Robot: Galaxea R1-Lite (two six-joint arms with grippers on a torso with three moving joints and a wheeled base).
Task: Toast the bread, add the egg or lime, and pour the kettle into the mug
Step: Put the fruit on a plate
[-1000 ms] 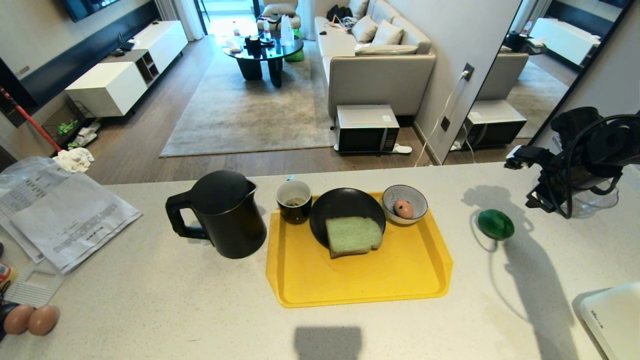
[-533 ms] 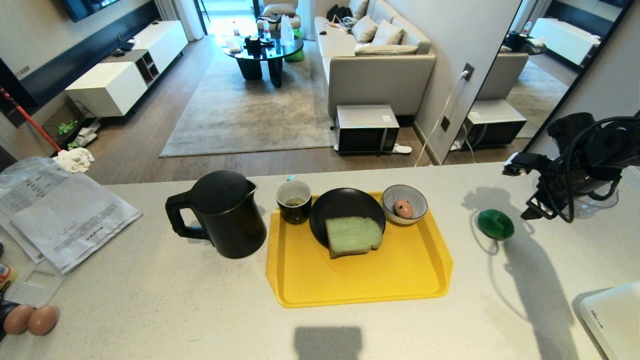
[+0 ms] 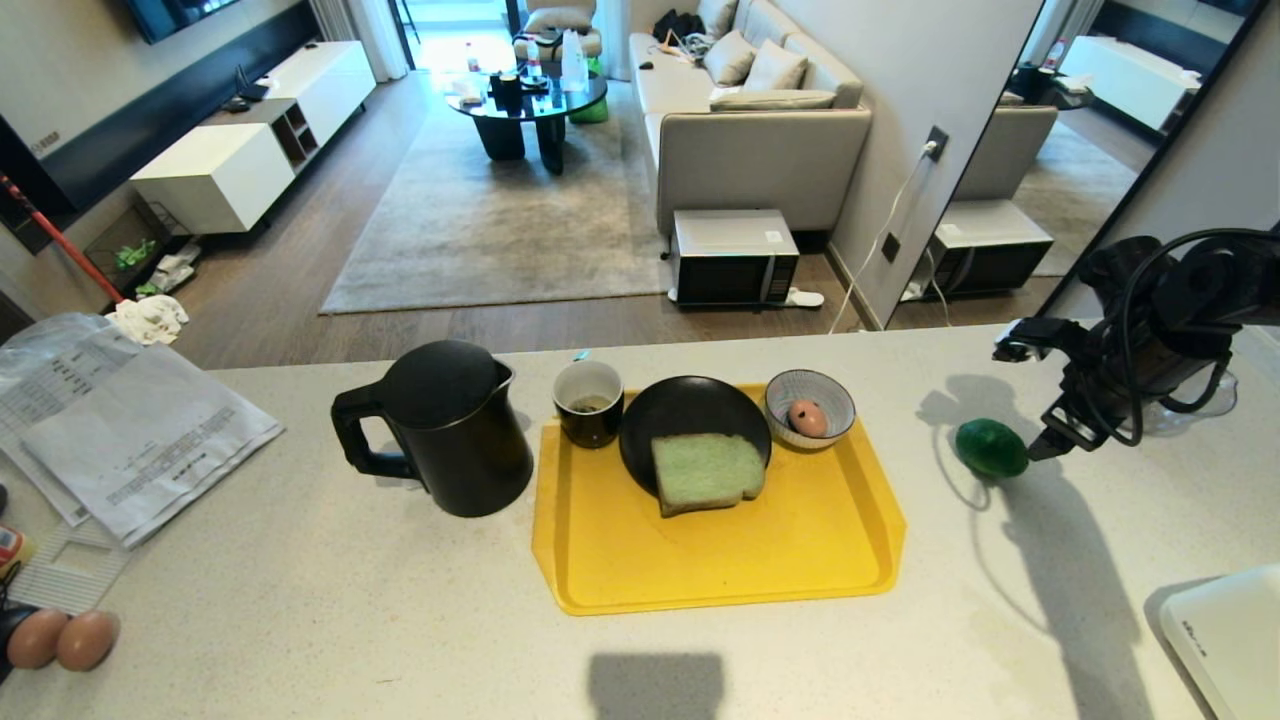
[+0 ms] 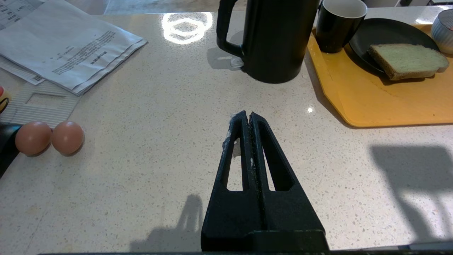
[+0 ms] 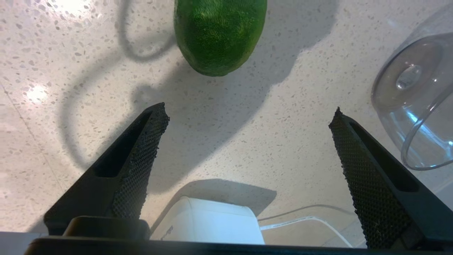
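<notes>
A: The lime (image 3: 990,447), where has it got to?

B: It lies on the pale speckled desk (image 3: 300,590), off the yellow tray (image 3: 800,560) on its right side, well apart from the tray's rim. The right claw (image 3: 1022,395) hangs just beside it, a little above, and nothing is in its grip. Its two fingers (image 5: 141,156) stand spread wide, with bare desk between them and the lime just beyond their tips.

A: And the left claw?

B: The left claw (image 4: 246,117) hangs well above the near part of the desk with its jaws pressed together, holding nothing. Two brown eggs (image 4: 49,137) lie side by side on the desk to its left.

A: What's on the tray?

B: The mug (image 3: 589,402) stands at the tray's far left corner. Next to it is a black plate (image 3: 680,410) with the bread (image 3: 706,471) lying flat on it, the slice's front edge hanging over the plate's rim. A patterned bowl (image 3: 828,392) at the far right corner holds one brown egg (image 3: 807,417).

A: The kettle?

B: The kettle (image 3: 440,430) stands upright on the desk just left of the tray, near the mug, handle pointing left. Further left there are papers (image 3: 130,420), and a clear glass dish (image 5: 421,102) sits near the right claw
</notes>
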